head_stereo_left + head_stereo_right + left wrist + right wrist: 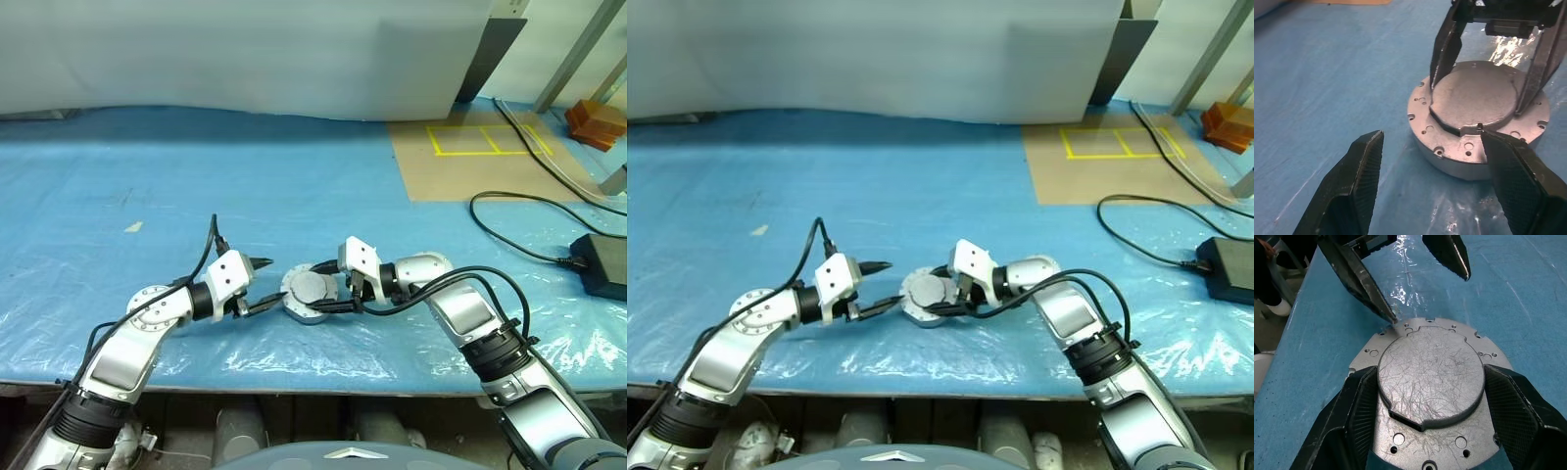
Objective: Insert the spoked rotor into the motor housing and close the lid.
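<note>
Right gripper [1422, 406] straddles the lid's [1430, 377] raised centre circle, one finger on each side, at or touching its edge. Left gripper [1432, 161] is spread wide and empty; one fingertip [1488, 139] touches the rim. One motor housing [306, 313], lid on, pale face up, sits near the table's front edge on blue sheeting [196, 196]; interior hidden. Open sheeting all round. Cables and one black box [602, 262] far right.
</note>
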### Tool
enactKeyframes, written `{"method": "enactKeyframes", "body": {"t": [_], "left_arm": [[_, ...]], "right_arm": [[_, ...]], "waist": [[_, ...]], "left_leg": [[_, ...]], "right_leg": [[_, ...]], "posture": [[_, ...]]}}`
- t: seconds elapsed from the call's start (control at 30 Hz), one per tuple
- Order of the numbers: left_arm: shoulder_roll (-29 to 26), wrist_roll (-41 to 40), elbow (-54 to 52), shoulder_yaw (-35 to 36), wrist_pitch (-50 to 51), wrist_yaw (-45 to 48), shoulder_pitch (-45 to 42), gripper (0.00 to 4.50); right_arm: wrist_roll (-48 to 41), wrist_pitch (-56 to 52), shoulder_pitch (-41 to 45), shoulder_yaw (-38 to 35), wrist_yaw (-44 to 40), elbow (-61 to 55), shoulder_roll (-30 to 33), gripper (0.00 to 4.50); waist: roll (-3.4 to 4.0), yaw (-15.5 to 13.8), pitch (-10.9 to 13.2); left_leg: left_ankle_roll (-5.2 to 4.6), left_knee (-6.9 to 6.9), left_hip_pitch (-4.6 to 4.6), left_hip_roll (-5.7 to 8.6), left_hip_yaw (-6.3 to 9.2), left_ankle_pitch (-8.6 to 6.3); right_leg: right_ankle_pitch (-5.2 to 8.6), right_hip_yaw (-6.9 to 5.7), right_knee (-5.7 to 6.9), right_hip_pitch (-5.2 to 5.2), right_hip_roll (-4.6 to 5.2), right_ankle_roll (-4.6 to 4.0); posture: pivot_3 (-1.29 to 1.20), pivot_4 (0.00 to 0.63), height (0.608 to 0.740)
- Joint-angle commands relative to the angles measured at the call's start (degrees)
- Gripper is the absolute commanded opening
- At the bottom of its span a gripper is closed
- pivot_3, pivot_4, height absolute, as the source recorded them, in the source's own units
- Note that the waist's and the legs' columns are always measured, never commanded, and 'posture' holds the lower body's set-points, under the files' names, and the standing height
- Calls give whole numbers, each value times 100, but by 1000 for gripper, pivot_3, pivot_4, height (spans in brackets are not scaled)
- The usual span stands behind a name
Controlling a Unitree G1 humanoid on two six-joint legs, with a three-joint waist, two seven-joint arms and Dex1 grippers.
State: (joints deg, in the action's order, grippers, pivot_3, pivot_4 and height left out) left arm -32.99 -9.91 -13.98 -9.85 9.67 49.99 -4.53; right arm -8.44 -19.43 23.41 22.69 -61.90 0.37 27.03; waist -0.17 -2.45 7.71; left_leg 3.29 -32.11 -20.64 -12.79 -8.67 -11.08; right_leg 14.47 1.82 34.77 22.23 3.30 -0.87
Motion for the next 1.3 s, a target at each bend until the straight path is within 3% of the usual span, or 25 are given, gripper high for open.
{"method": "enactKeyframes", "body": {"t": [0.03,0.27,0.83,0.97,1.13,1.3], "left_arm": [[-123,-226,-78,-69,-129,432,-28,2426],[-20,340,286,-279,-285,154,-145,58],[-64,801,449,-690,-505,158,-113,23],[-46,777,489,-680,-513,178,-215,0],[-37,773,658,-659,-592,252,-446,0],[-6,758,836,-622,-651,286,-654,0]], "right_arm": [[284,-355,-295,250,57,550,126,2997],[343,-277,-334,270,61,580,184,2997],[422,-58,-433,227,187,547,206,2997],[369,43,-407,163,189,375,194,4322],[448,826,-356,53,68,51,473,4420],[-177,806,-284,-479,-302,-214,725,4420]], "waist": [[0,0,0],[2,-1,0],[7,-21,-36],[8,-27,-36],[13,-100,-31],[16,-156,-26]], "left_leg": [[0,1,0,0,0,0],[-1,4,0,1,0,-1],[-22,21,7,5,0,-13],[-22,24,9,8,-1,-13],[-22,31,-1,11,-1,-13],[-1,31,-44,11,-6,-1]], "right_leg": [[0,0,0,0,0,0],[1,0,-1,1,1,1],[13,1,-12,-4,5,20],[25,2,-12,-4,7,42],[25,0,-19,1,13,42],[5,0,-16,39,11,12]], "posture": [[0,150,740],[0,150,740],[0,150,740],[0,150,740],[0,150,740],[0,150,740]]}}
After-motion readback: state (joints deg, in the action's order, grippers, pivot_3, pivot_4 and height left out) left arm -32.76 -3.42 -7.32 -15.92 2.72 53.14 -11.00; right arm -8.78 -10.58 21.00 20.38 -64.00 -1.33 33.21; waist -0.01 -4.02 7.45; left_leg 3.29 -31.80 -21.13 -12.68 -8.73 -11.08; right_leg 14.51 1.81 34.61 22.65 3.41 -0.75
